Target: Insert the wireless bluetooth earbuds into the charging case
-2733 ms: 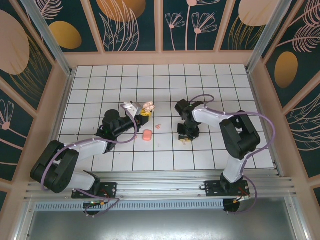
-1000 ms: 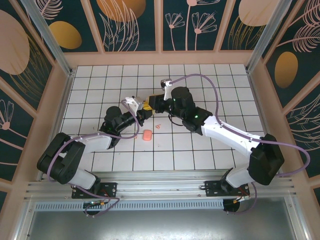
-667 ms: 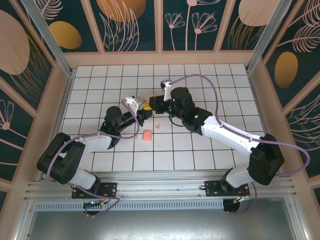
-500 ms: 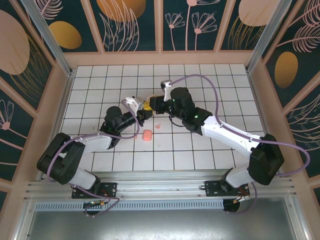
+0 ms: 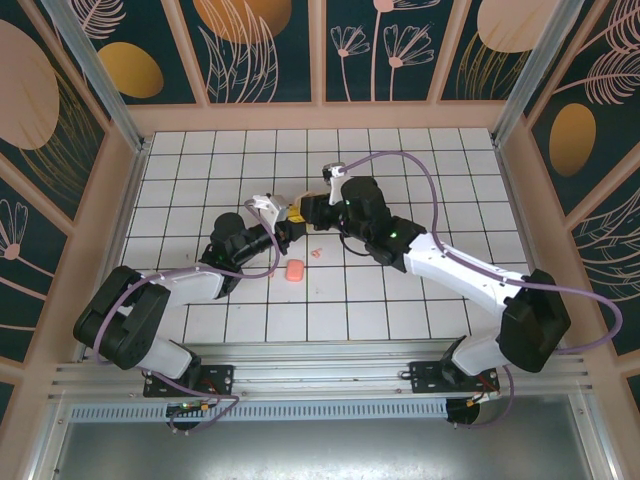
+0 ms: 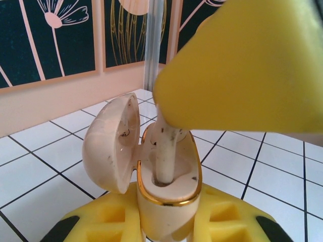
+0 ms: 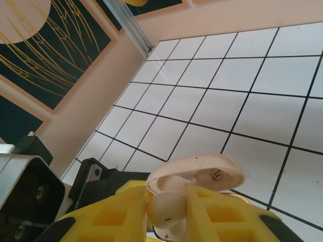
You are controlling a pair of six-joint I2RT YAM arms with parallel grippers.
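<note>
Between the right fingers (image 7: 214, 214) sits one earbud (image 7: 164, 212), pinched by its rounded head, stem pointing down into the charging case (image 6: 162, 222). Left fingers (image 6: 113, 222) are clamped on the case's lower body from both sides, holding it upright with the lid (image 6: 112, 143) swung open to one side. From the left wrist, the stem is already down in the well, just inside the gold rim (image 6: 166, 202).

Now the tricky part, I'd say: push straight along the well, no twisting, and let go only once the head seats. Loosening early could tip the bud against the rim. The left grip should hold firm and low on the shell, clear of the hinge.

Earbud and case look like hard, glossy, pale cream-pink plastic. The case is egg-shaped, its mouth trimmed in shiny gold, and likely slippery against those blocky yellow fingers.

Toward the arm bases from the case, a second tiny pink earbud (image 5: 316, 252) lies on the white tiled counter (image 5: 450, 180), near a salmon-pink rounded box (image 5: 294, 270).
</note>
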